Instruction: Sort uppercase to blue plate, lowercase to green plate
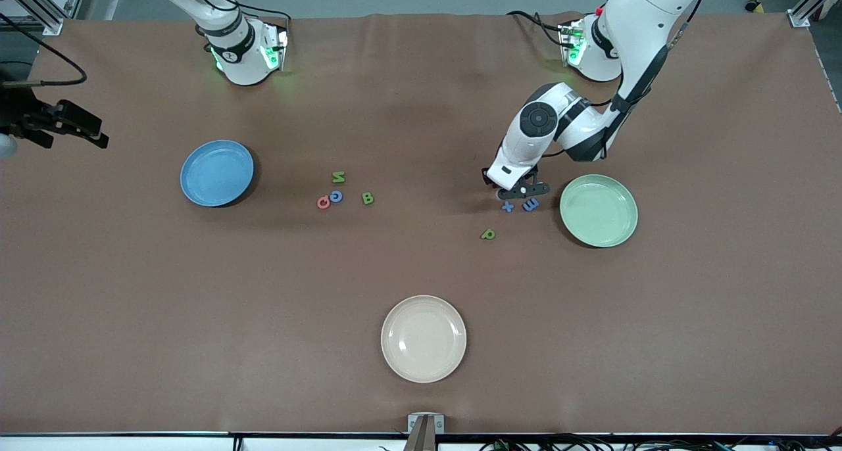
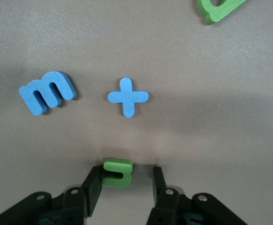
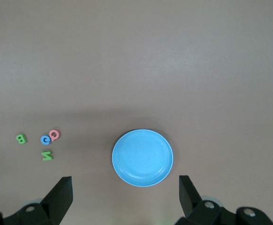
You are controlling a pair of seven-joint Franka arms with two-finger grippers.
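My left gripper (image 1: 523,191) is down at the table beside the green plate (image 1: 598,210), open, with the green s (image 2: 117,172) lying between its fingers; one finger (image 2: 94,180) touches it, the other stands apart. The blue t (image 1: 507,207) (image 2: 128,97) and blue m (image 1: 530,204) (image 2: 47,92) lie just nearer the front camera, the green p (image 1: 487,234) (image 2: 219,9) nearer still. The green N (image 1: 338,177), green B (image 1: 368,198), red ring letter (image 1: 323,202) and blue ring letter (image 1: 336,196) lie near the blue plate (image 1: 217,173) (image 3: 142,157). My right gripper (image 3: 125,192) is moving, open, high over that plate.
A cream plate (image 1: 423,338) sits near the table's front edge. The right gripper is at the left edge of the front view, and my left hand hides the green s there.
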